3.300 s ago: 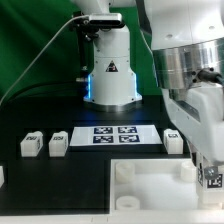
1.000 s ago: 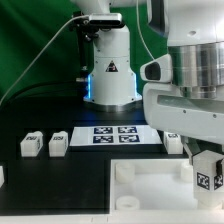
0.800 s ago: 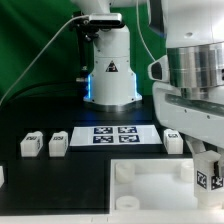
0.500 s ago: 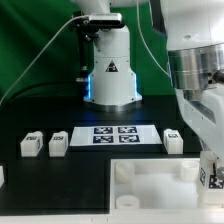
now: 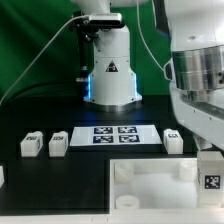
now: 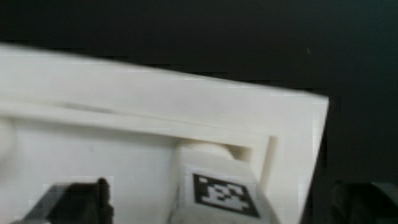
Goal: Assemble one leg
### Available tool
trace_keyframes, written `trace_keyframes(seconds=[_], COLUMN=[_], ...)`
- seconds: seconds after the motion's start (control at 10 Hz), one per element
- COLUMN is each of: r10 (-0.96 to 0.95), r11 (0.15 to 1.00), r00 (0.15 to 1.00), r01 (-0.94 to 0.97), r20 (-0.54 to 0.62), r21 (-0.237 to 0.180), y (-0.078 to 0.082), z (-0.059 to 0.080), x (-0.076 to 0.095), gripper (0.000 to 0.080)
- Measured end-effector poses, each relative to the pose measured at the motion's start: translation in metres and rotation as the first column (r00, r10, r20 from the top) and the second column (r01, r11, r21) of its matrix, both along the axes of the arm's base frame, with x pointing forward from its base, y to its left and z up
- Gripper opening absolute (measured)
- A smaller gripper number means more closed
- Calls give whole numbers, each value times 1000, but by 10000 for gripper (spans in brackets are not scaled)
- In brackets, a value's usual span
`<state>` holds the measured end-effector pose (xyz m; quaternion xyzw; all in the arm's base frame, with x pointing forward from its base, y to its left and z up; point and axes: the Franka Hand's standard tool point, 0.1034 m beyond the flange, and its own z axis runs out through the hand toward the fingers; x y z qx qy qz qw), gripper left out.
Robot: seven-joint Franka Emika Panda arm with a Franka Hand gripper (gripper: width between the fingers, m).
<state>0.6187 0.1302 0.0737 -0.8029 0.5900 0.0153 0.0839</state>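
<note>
Tabletop (image 5: 40,195), black, carries all the parts. Arm (image 5: 195,80) fills the exterior view's right, wrist pointing down over a corner of the white tray (image 5: 150,195). Marker board (image 5: 113,133) lies flat behind the tray. Spare legs (image 5: 57,144) lie in a row beside the board, well apart from the work. The leg (image 5: 210,176) is at the tray's corner on the exterior view's right, upright, tag face toward the camera, long axis in line with the wrist above it. Pincer (image 6: 217,200) straddles it: in the wrist view the leg (image 6: 222,188) lies directly between the two dark fingertips (image 6: 80,200) with a clear gap on either side, so the jaws read as spread and off the block. Judgement: the coming move turns on this centring, since a straight close would take the leg across its short width. Exterior view gives uprightness and corner position but hides the fingertips. Wrist view gives the gaps and the tray (image 6: 143,90) beneath, but not whether the foot is seated in a socket.
</note>
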Motion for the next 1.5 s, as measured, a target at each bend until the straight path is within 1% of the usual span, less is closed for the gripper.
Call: trace_keyframes(seconds=[0.1, 0.2, 0.3, 0.4, 0.5, 0.6, 0.8, 0.9, 1.0, 1.1, 1.2, 1.3, 1.4, 1.5], r10=[114, 203, 326, 457, 599, 737, 906, 940, 956, 947, 936, 923, 860, 784], r11=[993, 979, 945, 889, 799, 674, 420, 339, 292, 320, 350, 383, 509, 618], r00=[993, 979, 944, 888, 800, 675, 422, 340, 292, 321, 351, 384, 509, 619], r01=[-114, -203, -324, -454, -593, -728, -890, -922, -936, -927, -917, -905, -845, -772], r20=[16, 29, 44, 47, 38, 41, 33, 28, 27, 28, 29, 33, 43, 49], r21=[-11, -20, -36, -60, -97, -127, -174, -187, -197, -194, -190, -186, -167, -146], y=[1, 1, 0, 1, 2, -4, -17, -21, -26, -27, -26, -26, -24, -23], z=[0, 0, 0, -1, 0, 1, 2, 3, 3, 3, 3, 3, 3, 3], x=[0, 0, 0, -1, 0, 2, 6, 8, 9, 9, 9, 9, 9, 9], gripper=[641, 647, 647, 649, 649, 649, 649, 649, 649, 649, 515, 515, 375, 291])
